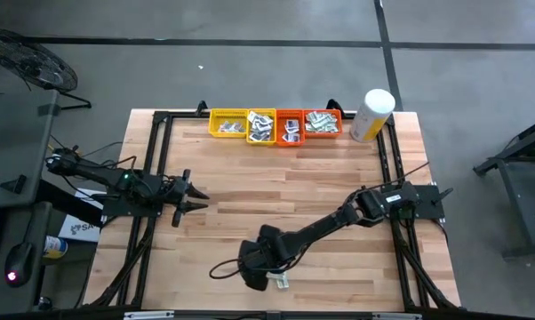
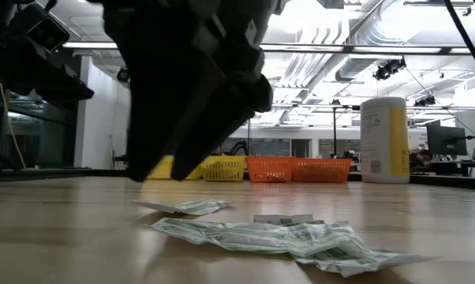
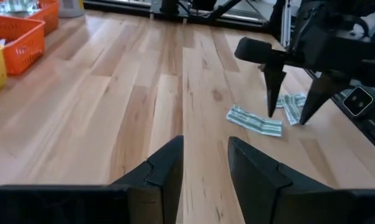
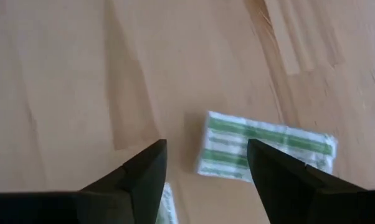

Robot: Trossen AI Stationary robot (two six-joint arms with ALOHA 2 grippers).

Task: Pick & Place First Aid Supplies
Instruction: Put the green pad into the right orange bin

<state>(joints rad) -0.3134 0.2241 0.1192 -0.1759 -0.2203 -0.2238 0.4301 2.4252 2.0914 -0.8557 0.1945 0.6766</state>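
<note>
Several white-and-green first aid packets (image 2: 301, 237) lie flat on the wooden table near its front edge, one a little apart (image 3: 255, 121). My right gripper (image 3: 287, 117) hangs open just above them, pointing steeply down, its fingertips clear of the wood. In the right wrist view one striped packet (image 4: 262, 146) lies on the table just beyond its spread fingers. My left gripper (image 1: 196, 197) waits open over the table's left part, holding nothing. More packets fill the trays (image 1: 276, 126) at the far edge.
A row of yellow and orange trays (image 1: 227, 123) stands at the far edge, with a tall white-and-yellow canister (image 1: 371, 114) to their right. A black frame (image 1: 156, 151) runs along the table's sides. Bare wood lies between the arms.
</note>
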